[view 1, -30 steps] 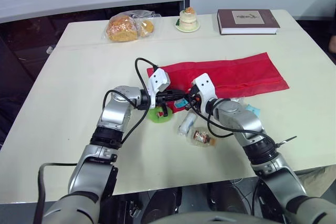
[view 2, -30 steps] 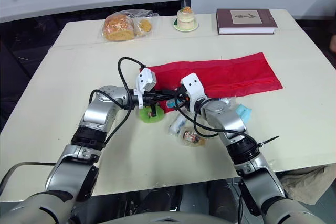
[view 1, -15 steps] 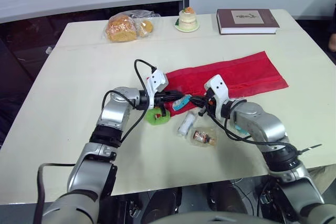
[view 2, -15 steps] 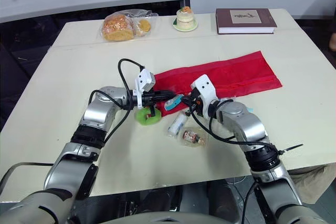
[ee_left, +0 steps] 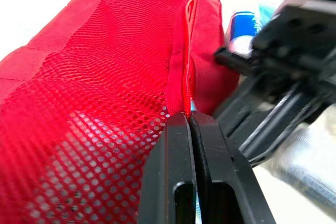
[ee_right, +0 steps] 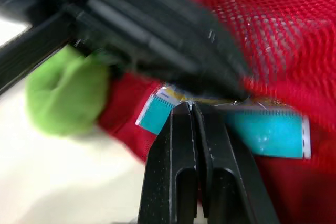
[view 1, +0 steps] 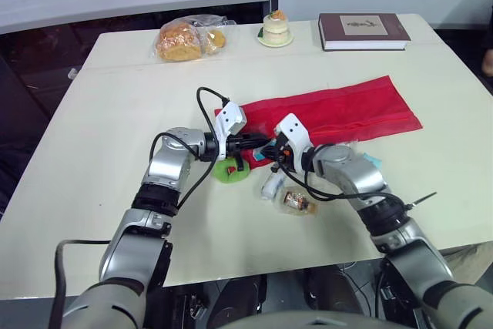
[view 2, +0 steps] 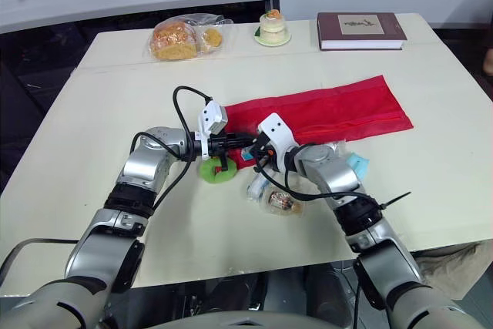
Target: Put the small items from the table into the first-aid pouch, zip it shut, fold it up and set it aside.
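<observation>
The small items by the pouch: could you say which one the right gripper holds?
None: the shut right gripper is pushing the teal packet at the pouch; the green item, white tube and clear packet lie loose on the table.

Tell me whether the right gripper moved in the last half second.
Yes. The right gripper, shut and pushing against the teal packet, has shifted to the robot's left, closer to the green item and the left gripper pinching the red pouch.

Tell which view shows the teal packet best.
Right wrist view: the teal packet lies against the red pouch, pushed by the right gripper. In the eye views it is mostly hidden; the left wrist view leaves it uncertain.
</observation>
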Available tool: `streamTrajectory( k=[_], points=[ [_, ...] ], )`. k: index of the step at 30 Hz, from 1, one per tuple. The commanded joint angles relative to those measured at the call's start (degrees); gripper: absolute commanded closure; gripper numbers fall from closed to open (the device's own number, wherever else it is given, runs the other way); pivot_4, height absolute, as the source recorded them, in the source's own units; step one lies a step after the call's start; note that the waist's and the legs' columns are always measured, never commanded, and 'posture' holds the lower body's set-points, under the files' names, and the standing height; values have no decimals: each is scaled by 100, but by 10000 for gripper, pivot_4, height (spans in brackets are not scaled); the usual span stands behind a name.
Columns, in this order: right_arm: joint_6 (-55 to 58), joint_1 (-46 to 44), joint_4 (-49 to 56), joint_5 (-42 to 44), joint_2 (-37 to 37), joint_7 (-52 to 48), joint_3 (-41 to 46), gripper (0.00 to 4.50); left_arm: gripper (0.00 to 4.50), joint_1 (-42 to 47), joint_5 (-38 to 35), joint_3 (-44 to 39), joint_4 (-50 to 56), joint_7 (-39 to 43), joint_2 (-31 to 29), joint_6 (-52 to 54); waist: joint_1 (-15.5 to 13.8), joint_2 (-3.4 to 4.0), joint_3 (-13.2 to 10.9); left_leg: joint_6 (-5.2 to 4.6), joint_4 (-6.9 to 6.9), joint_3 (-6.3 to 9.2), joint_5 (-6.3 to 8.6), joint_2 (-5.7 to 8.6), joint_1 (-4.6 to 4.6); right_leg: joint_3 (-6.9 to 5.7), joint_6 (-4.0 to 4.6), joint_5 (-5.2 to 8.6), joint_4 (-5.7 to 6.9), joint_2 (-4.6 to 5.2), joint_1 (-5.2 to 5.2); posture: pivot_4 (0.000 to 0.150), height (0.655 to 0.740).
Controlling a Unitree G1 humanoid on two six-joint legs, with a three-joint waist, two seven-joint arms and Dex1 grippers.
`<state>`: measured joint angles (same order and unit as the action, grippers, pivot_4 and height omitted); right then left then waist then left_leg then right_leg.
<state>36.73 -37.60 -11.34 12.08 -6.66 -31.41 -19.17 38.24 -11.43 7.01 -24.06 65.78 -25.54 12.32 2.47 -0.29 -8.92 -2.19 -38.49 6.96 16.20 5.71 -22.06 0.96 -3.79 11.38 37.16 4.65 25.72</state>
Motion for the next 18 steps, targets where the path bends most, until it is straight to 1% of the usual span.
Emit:
streamTrajectory(
  k=[1, 6, 11, 15, 18],
  points=[
    [-878, -171, -281, -178, 283, 251, 236, 43978, 45000, -44, -148, -61, 382, 12, 11, 70, 3, 0, 0, 0, 0, -1, 0, 0, 0, 1, 0, 0, -1, 0, 0, 1500, 7289],
    [-1718, -110, -687, -436, 609, 649, 425, 43978, 45000, -137, -162, -40, 552, -6, 26, 197, 11, 0, 0, 1, 0, -1, -1, 0, 1, 2, 0, 0, 1, -1, 0, 1500, 7289],
    [-2263, -70, -957, -517, 922, 987, 647, 43978, 45000, -183, -169, -16, 634, 0, 59, 270, 12, 0, 0, 2, 0, 0, -1, 0, 2, 2, 0, 0, 1, -3, 0, 1500, 7289],
    [-2468, -20, -1043, -492, 1025, 947, 709, 43978, 45000, -219, -167, 10, 692, 32, 77, 324, 12, 0, 0, 2, 0, 0, -1, 0, 2, 2, 0, 0, 1, -3, 0, 1500, 7289],
    [-2286, 79, -838, -454, 936, 751, 681, 43978, 45000, -240, -136, 22, 650, 46, 41, 261, 13, 0, 0, 2, 0, -1, -1, 0, 2, 3, 0, 0, 1, -3, 0, 1500, 7289]
  ],
)
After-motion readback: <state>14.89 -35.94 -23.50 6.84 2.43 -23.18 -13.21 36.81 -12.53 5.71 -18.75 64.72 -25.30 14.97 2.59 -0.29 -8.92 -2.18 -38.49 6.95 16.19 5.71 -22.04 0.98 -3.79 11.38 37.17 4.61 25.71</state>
